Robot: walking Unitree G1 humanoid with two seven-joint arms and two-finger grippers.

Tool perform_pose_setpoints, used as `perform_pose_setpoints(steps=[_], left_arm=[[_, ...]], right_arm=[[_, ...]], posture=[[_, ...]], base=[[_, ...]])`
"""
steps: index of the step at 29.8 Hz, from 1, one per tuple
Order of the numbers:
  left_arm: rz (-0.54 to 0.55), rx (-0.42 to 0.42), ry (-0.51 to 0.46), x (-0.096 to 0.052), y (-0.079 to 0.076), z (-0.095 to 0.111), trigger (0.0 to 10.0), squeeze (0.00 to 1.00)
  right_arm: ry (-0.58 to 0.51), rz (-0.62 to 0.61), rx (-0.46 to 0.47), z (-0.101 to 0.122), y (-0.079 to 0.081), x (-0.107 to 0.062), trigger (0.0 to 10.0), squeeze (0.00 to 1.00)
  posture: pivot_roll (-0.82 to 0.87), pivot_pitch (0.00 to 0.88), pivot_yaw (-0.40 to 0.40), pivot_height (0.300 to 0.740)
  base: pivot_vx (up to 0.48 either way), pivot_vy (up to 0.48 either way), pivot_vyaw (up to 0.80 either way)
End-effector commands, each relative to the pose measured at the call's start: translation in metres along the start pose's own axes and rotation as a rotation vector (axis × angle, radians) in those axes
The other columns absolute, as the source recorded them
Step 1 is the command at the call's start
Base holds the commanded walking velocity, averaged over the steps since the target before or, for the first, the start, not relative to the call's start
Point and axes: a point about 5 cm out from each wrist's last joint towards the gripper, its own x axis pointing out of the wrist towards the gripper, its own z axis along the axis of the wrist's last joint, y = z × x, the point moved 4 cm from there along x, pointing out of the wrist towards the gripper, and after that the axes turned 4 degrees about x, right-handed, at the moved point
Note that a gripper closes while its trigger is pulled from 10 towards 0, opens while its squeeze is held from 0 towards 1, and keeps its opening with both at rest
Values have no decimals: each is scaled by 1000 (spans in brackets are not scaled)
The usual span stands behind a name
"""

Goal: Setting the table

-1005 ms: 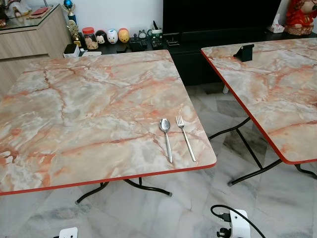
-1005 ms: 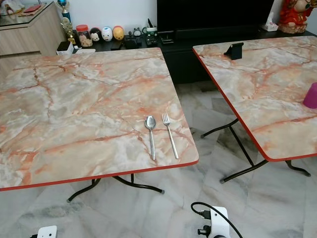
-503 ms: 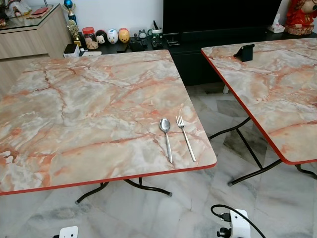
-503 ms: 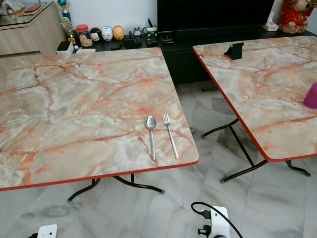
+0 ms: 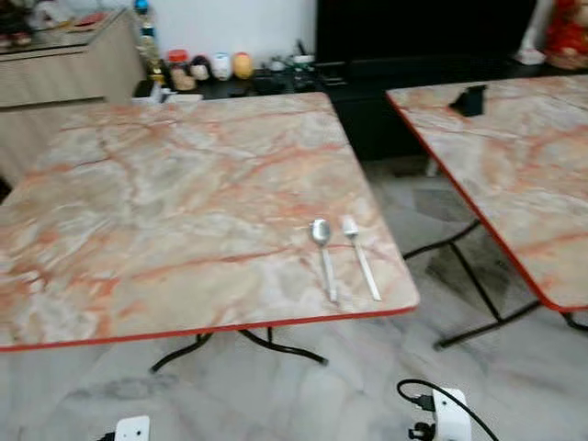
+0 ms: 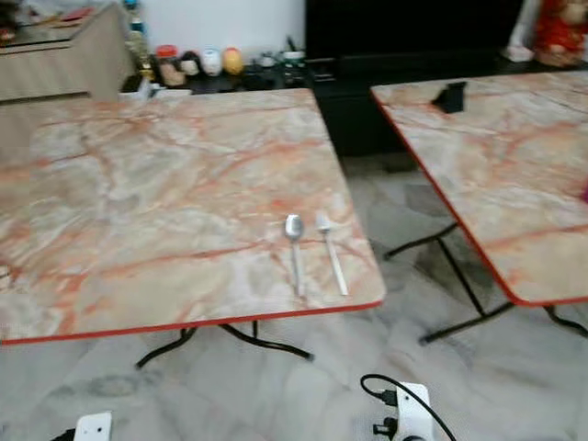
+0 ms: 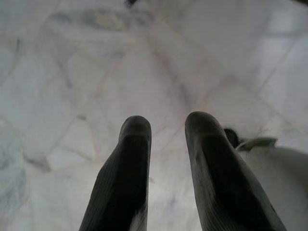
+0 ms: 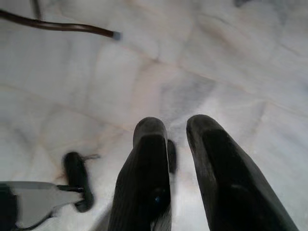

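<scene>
in the left eye view, which is a little blurred, a marble-patterned table (image 5: 165, 193) with a red edge takes up most of the scene, and a spoon (image 5: 322, 246) and a fork (image 5: 361, 255) lie side by side near its front right corner, bowl and tines pointing away from the robot, close together but not touching. a second table (image 5: 514, 175) of the same pattern stands to the right across a gap of pale marble floor (image 5: 367, 386), with a small black stand (image 5: 470, 99) near its far edge. behind the tables a low dark shelf carries a row of small figurines (image 5: 220, 66) (too blurred to tell apart), and a wooden cabinet (image 5: 64, 69) stands at far left. the right eye view shows the same layout, the spoon and fork parallel just inside the front edge, plus a red figure (image 6: 560, 26) at top right. in the left wrist view the left claw (image 7: 167, 126) hangs over the floor, its two black fingers (image 7: 130, 163) a narrow gap apart and holding nothing. in the right wrist view the right claw (image 8: 175, 130) likewise points at the floor, fingers (image 8: 216, 168) slightly parted and empty, with a dark table leg (image 8: 62, 26) crossing the far side.
</scene>
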Motion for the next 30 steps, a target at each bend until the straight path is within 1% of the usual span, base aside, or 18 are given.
perform_pose_setpoints(steps=[1, 14, 19, 25, 30], left_arm=[[18, 27, -8, 0, 4, 2, 10000, 0], [15, 23, -25, 0, 3, 5, 10000, 0], [4, 25, -31, 1, 0, 6, 10000, 0], [0, 24, -34, 1, -2, 7, 10000, 0], [-1, 20, -35, 0, -3, 6, 10000, 0]], right_arm=[[4, 4, 12, -3, 2, 0, 10000, 0], [-11, 12, 3, -1, 3, 0, 10000, 0], [-50, 15, 18, 4, 3, 0, 10000, 0], [-75, 22, 19, 7, 4, -1, 10000, 0], [-118, 36, 23, 13, 5, -1, 10000, 0]], posture=[[-40, 0, 55, 740], [-37, 0, 56, 740], [-37, 0, 56, 740], [-44, 0, 54, 740], [-44, 0, 54, 740]], base=[[0, 0, 0], [0, 0, 0], [0, 0, 0], [0, 0, 0], [0, 0, 0]])
